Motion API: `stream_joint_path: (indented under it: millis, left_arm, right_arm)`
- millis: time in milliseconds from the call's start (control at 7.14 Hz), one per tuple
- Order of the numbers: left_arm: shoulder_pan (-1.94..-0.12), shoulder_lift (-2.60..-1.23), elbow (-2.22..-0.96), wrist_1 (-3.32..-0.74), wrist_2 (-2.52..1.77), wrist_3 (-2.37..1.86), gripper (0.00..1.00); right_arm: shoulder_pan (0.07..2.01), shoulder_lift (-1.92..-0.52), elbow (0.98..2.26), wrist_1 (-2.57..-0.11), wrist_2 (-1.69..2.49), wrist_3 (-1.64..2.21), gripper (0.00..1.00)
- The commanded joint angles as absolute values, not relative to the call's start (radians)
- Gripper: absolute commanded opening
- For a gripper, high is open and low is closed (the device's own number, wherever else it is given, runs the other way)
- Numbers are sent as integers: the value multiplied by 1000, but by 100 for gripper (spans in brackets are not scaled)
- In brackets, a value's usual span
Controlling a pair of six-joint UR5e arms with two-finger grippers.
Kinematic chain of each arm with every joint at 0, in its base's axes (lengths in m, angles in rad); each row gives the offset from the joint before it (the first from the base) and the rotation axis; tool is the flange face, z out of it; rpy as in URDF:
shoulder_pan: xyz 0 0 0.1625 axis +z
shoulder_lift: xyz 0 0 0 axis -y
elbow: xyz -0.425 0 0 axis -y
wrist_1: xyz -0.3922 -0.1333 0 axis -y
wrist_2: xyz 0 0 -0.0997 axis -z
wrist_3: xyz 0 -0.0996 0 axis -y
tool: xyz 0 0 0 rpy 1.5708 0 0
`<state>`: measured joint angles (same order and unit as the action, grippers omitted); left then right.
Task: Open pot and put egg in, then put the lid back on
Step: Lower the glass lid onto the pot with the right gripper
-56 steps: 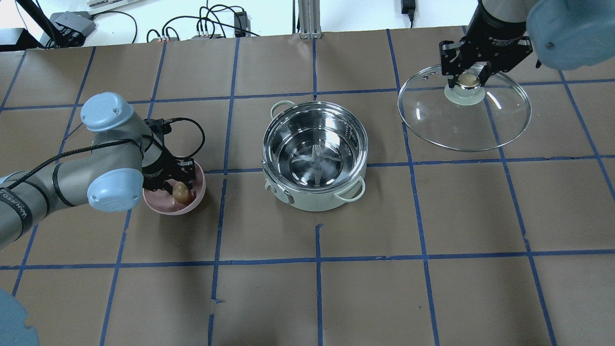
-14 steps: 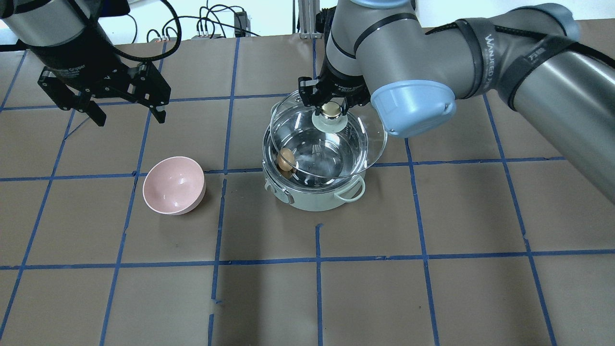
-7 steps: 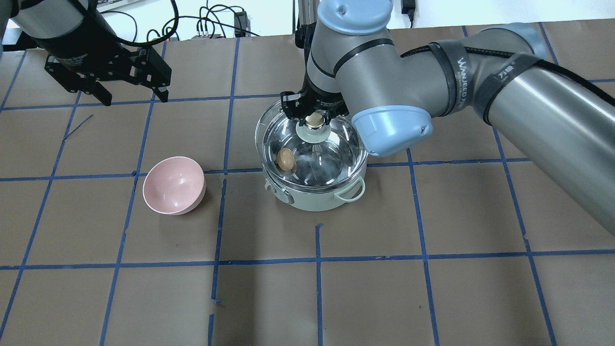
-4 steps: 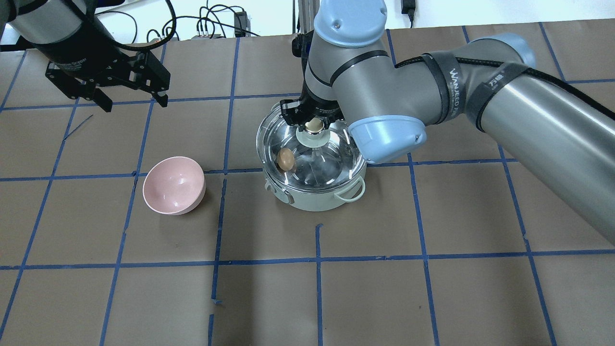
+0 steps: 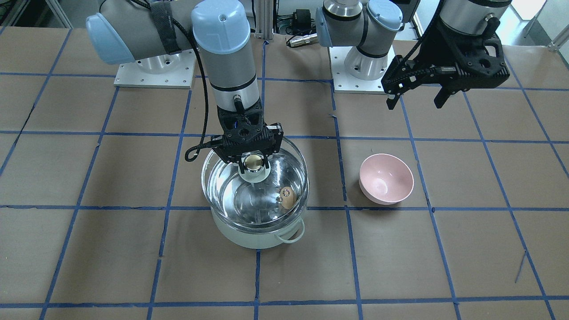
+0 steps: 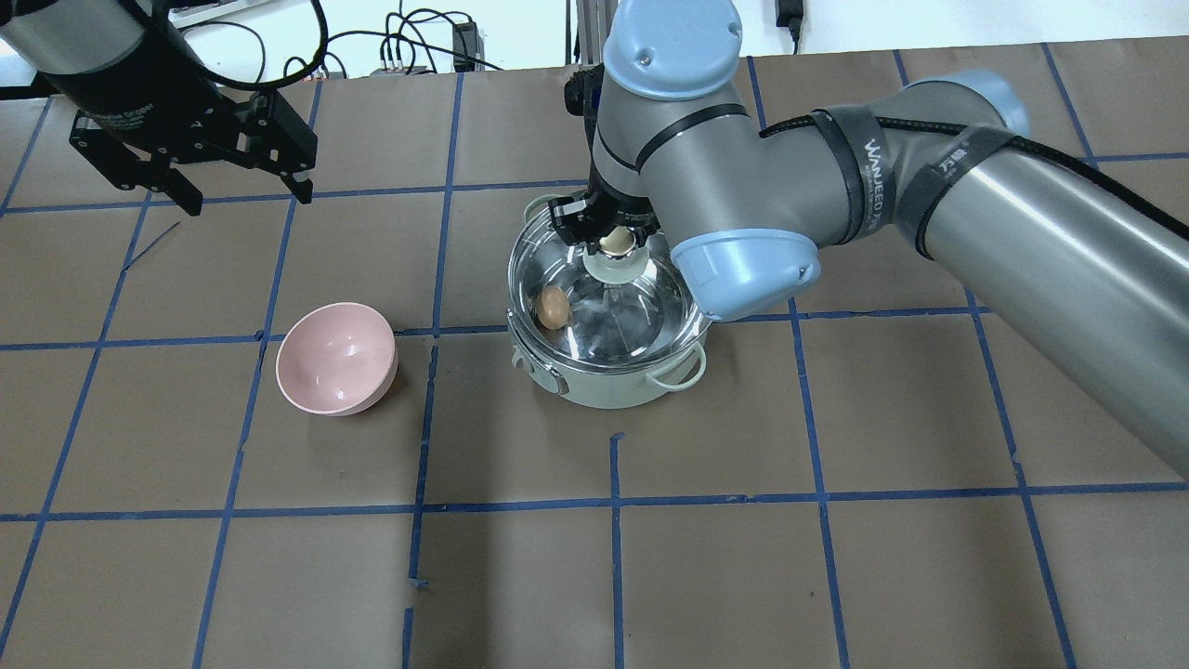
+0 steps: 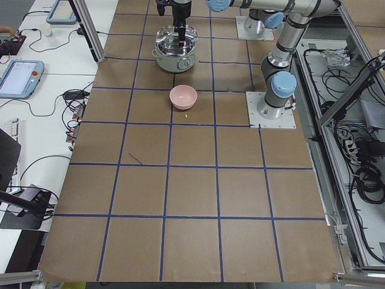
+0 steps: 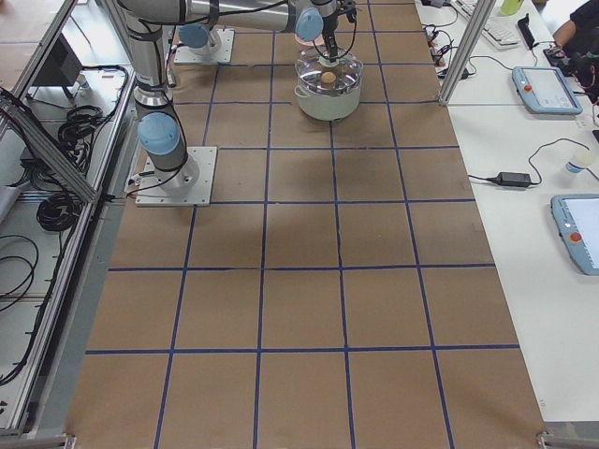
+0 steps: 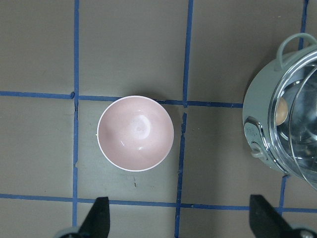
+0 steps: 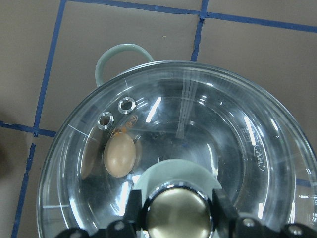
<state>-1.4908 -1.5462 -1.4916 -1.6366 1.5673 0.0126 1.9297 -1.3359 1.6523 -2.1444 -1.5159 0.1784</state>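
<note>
Lid [image 6: 615, 314] now squarely over pot [image 6: 604, 392]

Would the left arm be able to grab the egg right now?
Probably not. The egg sits inside the pot, and the glass lid, gripped by the right gripper, covers it. The left gripper hangs open, far off.

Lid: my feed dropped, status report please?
Right gripper shut on lid knob; left gripper open, empty. Egg in pot, lid over it, seating unclear. Bowl well aside.

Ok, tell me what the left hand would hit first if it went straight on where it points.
Most likely the pink bowl: the open left hand points down there, with nothing between. Height is hard to judge.
</note>
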Motion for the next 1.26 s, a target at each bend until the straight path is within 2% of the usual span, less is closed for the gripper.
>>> stream_joint_path:
  millis: [0, 1120]
  left_arm:
    - [-1499, -1545, -1489, -1638, 1571, 14, 100]
    - [-1500, -1542, -1491, -1638, 1568, 2, 100]
  right_arm:
    - [1931, -1333, 1660, -2167, -1516, 176, 36]
    - [1947, -1315, 1677, -2200, -1505, 175, 38]
